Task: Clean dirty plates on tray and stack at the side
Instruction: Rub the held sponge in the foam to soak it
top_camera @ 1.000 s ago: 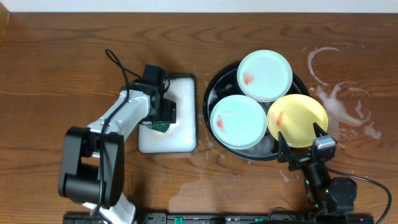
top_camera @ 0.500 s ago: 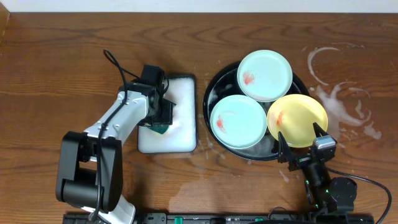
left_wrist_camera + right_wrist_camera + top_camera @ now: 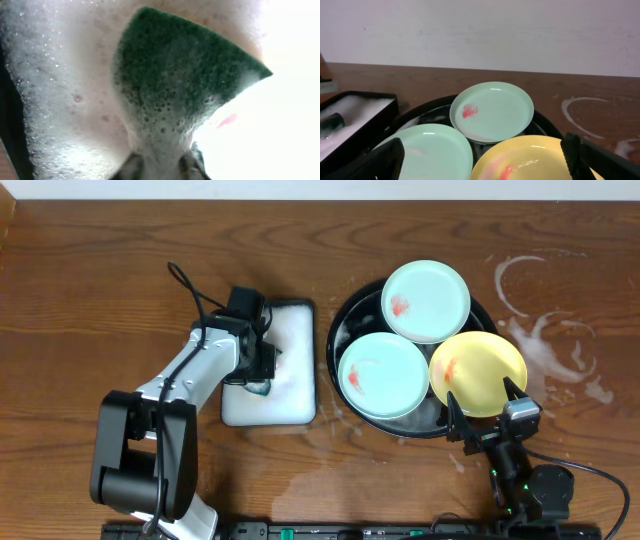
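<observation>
Because the plates (image 3: 383, 374) need a scrub, the left gripper (image 3: 260, 378) squeezes tight on the green sponge (image 3: 185, 75) in the soapy white tray (image 3: 312, 360), likely to soak up suds. All three plates, each smeared red, lie in the black tray (image 3: 345, 320). The right gripper (image 3: 484, 402) sits wide open, holding nothing, just by the yellow plate (image 3: 478, 373).

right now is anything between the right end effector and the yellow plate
Nothing visible does. The open right end effector hangs at the near edge of the yellow plate, with no object between them.
</observation>
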Available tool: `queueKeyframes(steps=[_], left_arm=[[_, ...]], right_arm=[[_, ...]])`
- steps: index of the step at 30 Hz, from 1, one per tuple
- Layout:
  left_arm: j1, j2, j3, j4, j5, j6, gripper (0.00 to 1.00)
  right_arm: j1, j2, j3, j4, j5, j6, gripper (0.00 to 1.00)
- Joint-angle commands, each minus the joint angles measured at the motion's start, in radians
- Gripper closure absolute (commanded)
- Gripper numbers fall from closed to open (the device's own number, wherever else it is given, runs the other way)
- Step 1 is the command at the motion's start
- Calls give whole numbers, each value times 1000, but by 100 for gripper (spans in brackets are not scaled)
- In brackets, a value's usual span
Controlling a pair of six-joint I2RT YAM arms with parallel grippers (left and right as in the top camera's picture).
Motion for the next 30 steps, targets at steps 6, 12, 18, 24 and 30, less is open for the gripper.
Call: queueKeyframes(steps=[6, 12, 18, 24, 30], left_arm=[[-1, 11, 32, -7, 98, -87, 92], [0, -4, 69, 35, 98, -116, 55], [0, -4, 68, 26, 97, -116, 33], [0, -3, 50, -38, 85, -126, 28], [0, 18, 16, -42, -19, -118, 26]], right_arm=[[-7, -5, -1, -5, -5, 13, 1], [-7, -5, -1, -5, -5, 13, 1], [-7, -5, -1, -5, -5, 13, 1], [-7, -5, -1, -5, -5, 13, 1], [-7, -5, -1, -5, -5, 13, 1]])
